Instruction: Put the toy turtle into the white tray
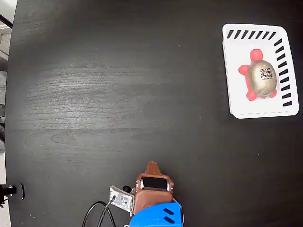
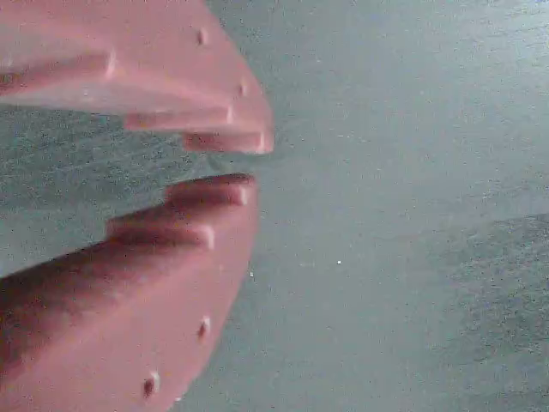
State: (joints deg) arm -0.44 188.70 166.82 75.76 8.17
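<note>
The toy turtle (image 1: 261,75), with its gold shell, black printed marking and red head and feet, lies inside the white tray (image 1: 232,71) at the upper right of the fixed view. Its head points toward the tray's slotted top wall. My gripper (image 1: 152,166) is folded back at the bottom centre of the table, far from the tray. In the wrist view my reddish-brown gripper (image 2: 253,165) is shut, with only a thin slit between the fingertips (image 2: 225,140) and nothing in it. Neither turtle nor tray shows in the wrist view.
The black wood-grain table (image 1: 104,94) fills the fixed view. The arm's blue base (image 1: 156,216) and a small board with cables (image 1: 120,199) sit at the bottom edge. The table's left edge runs down the far left.
</note>
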